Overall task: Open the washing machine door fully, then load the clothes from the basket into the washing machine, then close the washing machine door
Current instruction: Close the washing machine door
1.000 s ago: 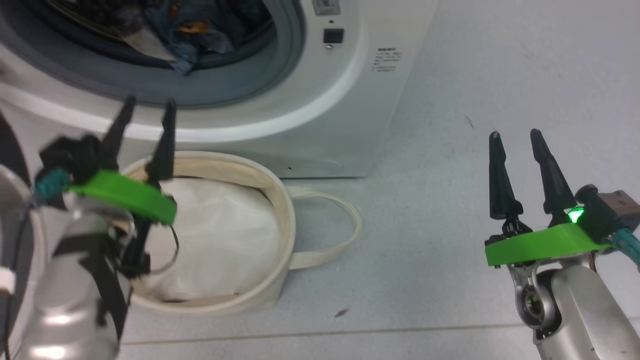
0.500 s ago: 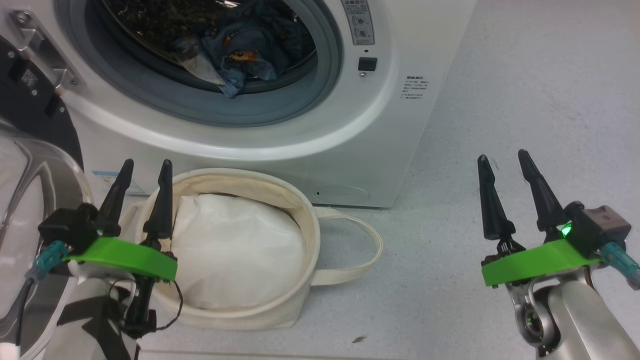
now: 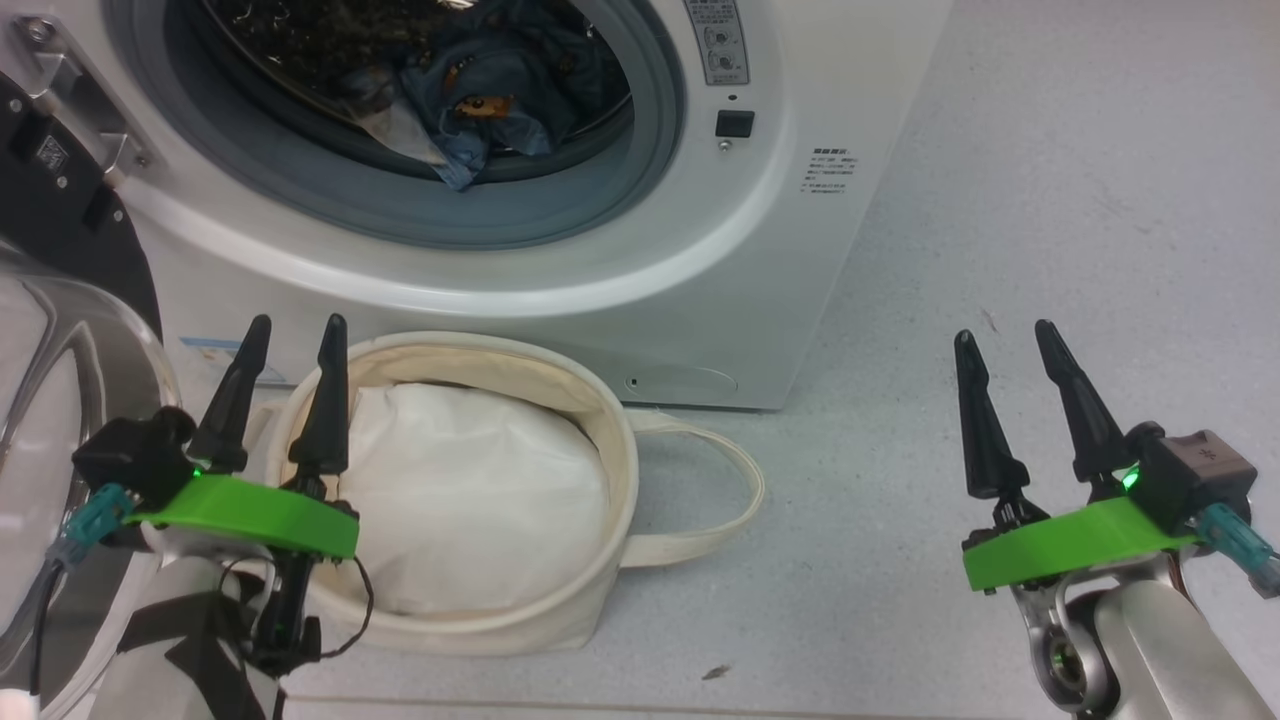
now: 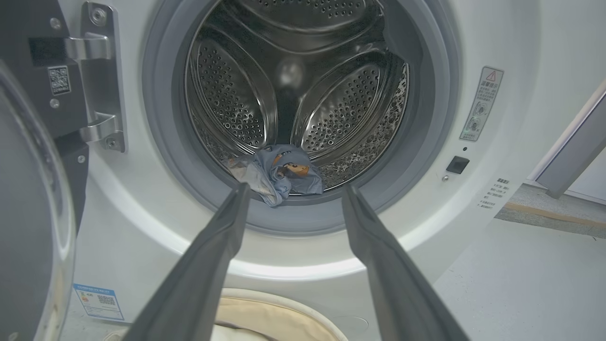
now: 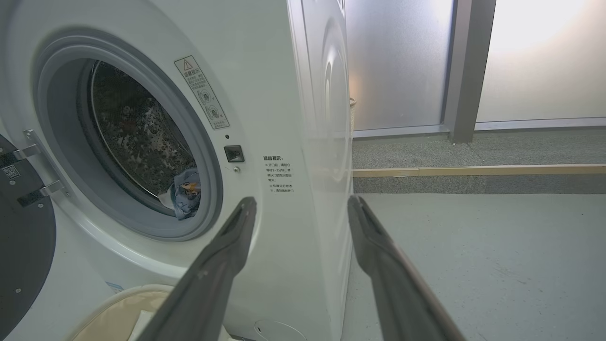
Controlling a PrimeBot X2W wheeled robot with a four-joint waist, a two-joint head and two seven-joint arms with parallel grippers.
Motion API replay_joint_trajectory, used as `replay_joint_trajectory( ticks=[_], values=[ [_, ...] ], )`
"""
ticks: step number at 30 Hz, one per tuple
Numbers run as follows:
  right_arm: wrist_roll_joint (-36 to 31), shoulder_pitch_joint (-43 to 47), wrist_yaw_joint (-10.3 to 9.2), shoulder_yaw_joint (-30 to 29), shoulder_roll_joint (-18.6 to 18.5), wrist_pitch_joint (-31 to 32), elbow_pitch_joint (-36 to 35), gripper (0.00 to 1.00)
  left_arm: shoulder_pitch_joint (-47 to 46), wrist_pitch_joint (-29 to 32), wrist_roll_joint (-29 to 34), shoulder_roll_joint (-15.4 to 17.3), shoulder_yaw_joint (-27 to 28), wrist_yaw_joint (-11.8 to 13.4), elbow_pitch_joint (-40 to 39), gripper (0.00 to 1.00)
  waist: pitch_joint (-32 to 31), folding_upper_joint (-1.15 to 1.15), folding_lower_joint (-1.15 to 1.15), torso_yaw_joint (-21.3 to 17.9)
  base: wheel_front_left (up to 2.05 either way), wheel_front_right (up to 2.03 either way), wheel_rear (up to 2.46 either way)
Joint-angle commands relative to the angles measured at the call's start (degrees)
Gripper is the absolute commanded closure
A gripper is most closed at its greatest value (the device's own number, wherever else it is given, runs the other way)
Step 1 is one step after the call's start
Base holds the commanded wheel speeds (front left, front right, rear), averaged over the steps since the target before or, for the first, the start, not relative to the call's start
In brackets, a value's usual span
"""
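Note:
The white washing machine (image 3: 780, 230) fills the top of the head view with its door (image 3: 70, 400) swung open at the left, black rim and clear glass showing. Blue printed clothes (image 3: 500, 90) lie at the drum's front lip (image 4: 281, 173) (image 5: 187, 192). On the floor before the machine stands the cream basket (image 3: 600, 560), holding white padding. My left gripper (image 3: 290, 335) hangs open and empty over the basket's left rim. Over bare floor to the right of the machine, my right gripper (image 3: 1005, 335) is open and holds nothing.
One basket handle (image 3: 720, 500) loops out to the right on the grey floor. The right wrist view shows a frosted glass wall with a grey post (image 5: 466, 71) and a wooden strip (image 5: 473, 170) beyond the machine's side.
The head camera tipped up, bringing more of the drum and the open door into view. Both grippers stay open, and in the last half second they barely move.

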Motion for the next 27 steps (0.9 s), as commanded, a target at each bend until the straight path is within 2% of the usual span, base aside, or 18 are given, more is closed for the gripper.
replay_joint_trajectory(
  ticks=[1,11,27],
  values=[
    [-0.4,-0.9,0.32,0.7,-0.4,-0.7,-2.1,0.00,-1.8,-0.7,-0.6,2.0,1.9,-0.3,-2.2,0.00,0.3,0.00,0.00,-0.1,-0.02,0.03,-0.01],
    [-0.5,-1.2,0.32,0.5,0.0,-0.7,-2.1,0.00,-2.0,-0.7,-1.5,2.3,2.0,-0.3,-2.4,0.00,0.7,0.00,0.00,-0.6,-0.57,0.98,-0.41],
    [-0.2,-1.4,0.32,0.8,-0.1,-0.7,-1.9,0.00,-1.2,-0.7,-0.7,1.2,2.5,-0.3,-2.9,0.00,0.7,0.00,0.00,0.6,-1.75,1.91,-0.16]
  ],
)
